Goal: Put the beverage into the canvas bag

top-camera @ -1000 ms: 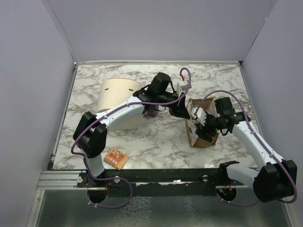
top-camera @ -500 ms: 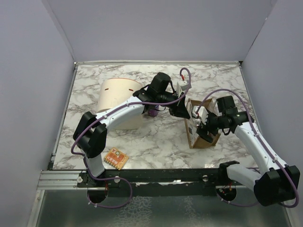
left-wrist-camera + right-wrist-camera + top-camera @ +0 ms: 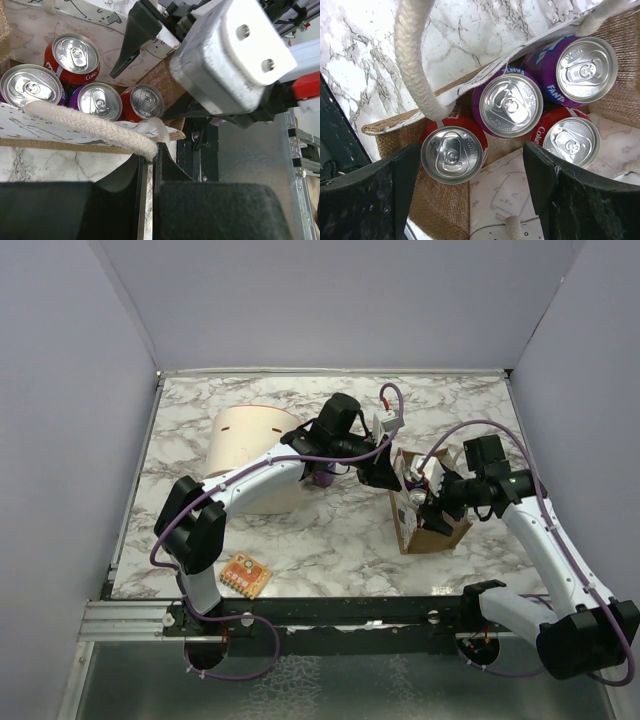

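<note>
The canvas bag [image 3: 428, 530] stands right of centre, tan with whitish rope handles. Several beverage cans stand upright inside it: a red can [image 3: 452, 152], two purple Fanta cans [image 3: 512, 105] and a Coke can [image 3: 570, 142]. My left gripper [image 3: 152, 152] is shut on the near rope handle [image 3: 90, 127] at the bag's rim. My right gripper [image 3: 470, 180] hovers open just above the bag's mouth. Its fingers [image 3: 540, 175] straddle the red can without touching it. In the top view the right gripper [image 3: 437, 502] sits over the bag and the left gripper [image 3: 393, 477] at its left edge.
A cream cylindrical tub [image 3: 255, 455] lies on its side at back left, under the left arm. A purple can [image 3: 322, 478] shows beside that arm. An orange packet [image 3: 246, 575] lies near the front edge. Grey walls enclose the marble table [image 3: 460, 410].
The right arm has risen above the bag, jaws staying open. The left gripper keeps its hold on the handle.
</note>
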Robot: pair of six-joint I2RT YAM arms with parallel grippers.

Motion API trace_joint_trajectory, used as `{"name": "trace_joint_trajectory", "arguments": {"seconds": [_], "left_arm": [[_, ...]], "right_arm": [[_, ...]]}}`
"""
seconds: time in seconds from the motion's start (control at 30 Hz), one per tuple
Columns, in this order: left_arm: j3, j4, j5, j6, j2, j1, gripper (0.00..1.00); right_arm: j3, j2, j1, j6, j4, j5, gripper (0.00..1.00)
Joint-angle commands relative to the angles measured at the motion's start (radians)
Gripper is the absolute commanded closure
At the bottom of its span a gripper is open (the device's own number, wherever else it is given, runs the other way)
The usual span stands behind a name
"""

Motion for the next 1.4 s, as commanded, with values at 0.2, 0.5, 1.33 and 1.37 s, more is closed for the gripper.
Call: {"name": "trace_joint_trajectory", "arguments": {"seconds": [0.2, 0.5, 1.33, 1.37], "left_arm": [[0.005, 0.016, 0.001, 0.018, -0.025, 0.003, 1.0], [0.005, -0.006, 0.007, 0.062, -0.031, 0.005, 0.92], [0.069, -0.435, -0.576, 0.667, -0.27, 0.06, 0.06], [0.067, -0.44, -0.627, 0.683, -0.268, 0.063, 0.05]], "right_arm": [[0.104, -0.055, 0.006, 0.078, -0.009, 0.064, 0.19], [0.226, -0.058, 0.006, 0.181, 0.028, 0.142, 0.2], [0.375, -0.088, -0.064, 0.412, 0.147, 0.204, 0.17], [0.379, -0.089, -0.07, 0.416, 0.145, 0.197, 0.17]]}}
